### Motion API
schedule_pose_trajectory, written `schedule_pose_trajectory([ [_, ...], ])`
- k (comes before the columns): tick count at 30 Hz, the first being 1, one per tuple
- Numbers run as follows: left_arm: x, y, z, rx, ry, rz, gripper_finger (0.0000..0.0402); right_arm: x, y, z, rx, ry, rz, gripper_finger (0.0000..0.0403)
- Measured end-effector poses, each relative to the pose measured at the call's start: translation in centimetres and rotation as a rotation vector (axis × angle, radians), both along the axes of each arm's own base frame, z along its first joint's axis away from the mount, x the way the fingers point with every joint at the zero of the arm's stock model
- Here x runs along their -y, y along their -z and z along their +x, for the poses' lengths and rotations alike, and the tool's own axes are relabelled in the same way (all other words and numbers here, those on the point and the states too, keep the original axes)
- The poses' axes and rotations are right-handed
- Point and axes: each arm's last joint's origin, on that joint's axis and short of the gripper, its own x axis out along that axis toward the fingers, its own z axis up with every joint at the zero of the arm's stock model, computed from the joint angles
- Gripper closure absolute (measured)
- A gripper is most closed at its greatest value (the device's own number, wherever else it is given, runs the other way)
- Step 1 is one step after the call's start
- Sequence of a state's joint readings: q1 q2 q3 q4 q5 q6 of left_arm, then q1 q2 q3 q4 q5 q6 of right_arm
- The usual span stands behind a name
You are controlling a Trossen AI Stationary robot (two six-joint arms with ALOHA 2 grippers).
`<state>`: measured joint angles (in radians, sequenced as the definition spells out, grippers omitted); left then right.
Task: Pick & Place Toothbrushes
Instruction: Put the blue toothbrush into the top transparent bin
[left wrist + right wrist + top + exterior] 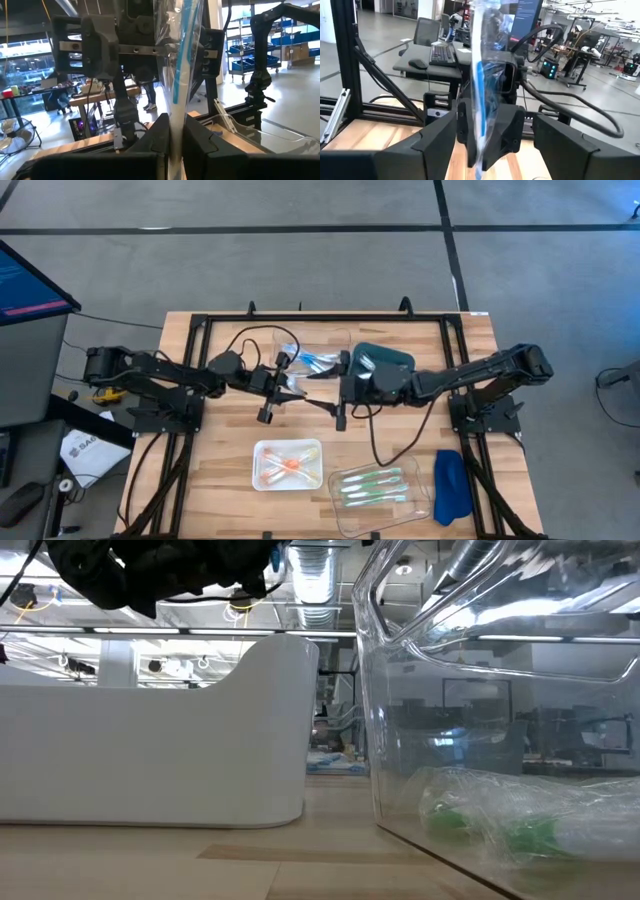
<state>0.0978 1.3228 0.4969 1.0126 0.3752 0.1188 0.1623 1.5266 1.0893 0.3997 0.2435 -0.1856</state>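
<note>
A blue-and-white toothbrush in a clear plastic bag (312,363) hangs in the air over the far middle of the table, between my two grippers. My left gripper (288,373) is shut on it. My right gripper (492,150) faces it from the table's right and is open. Its fingers stand on either side of the bag (480,95) and of the left fingers without touching them. Orange toothbrushes (288,466) lie in a white tray (262,452). Green ones (375,483) lie in a clear tray (345,520). My left gripper pinches the bag's lower part (175,127) between its two fingers, which come level from the table's left. The bag stands edge-on between them and rises above the fingertips. It is lifted clear of the table.
A dark teal tray (390,358) sits at the far middle under the right arm. A blue cloth (452,485) lies at the near right. A black frame (200,320) rims the table. In the low view the white tray (150,740) and clear tray (480,690) stand side by side.
</note>
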Motion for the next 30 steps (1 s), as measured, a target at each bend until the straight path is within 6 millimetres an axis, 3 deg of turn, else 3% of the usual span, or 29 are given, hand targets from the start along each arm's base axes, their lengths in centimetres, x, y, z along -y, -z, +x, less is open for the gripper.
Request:
schedule_pose_trajectory([
  [7,0.0,0.0,0.0,0.0,0.0,0.002,0.0384,-0.3,-0.4,0.0,0.043,-0.017,0.024,0.0148],
  [16,0.0,0.0,0.0,-0.002,0.001,-0.004,0.0384,-0.8,2.4,2.2,0.048,-0.03,0.031,0.0148],
  [23,0.0,0.0,0.0,-0.003,0.001,-0.004,0.0384,-0.7,2.0,2.3,0.062,-0.03,0.02,0.0149],
  [30,0.0,0.0,0.0,-0.002,0.0,-0.001,0.0384,-0.5,1.7,2.3,0.079,-0.024,0.025,0.0194],
])
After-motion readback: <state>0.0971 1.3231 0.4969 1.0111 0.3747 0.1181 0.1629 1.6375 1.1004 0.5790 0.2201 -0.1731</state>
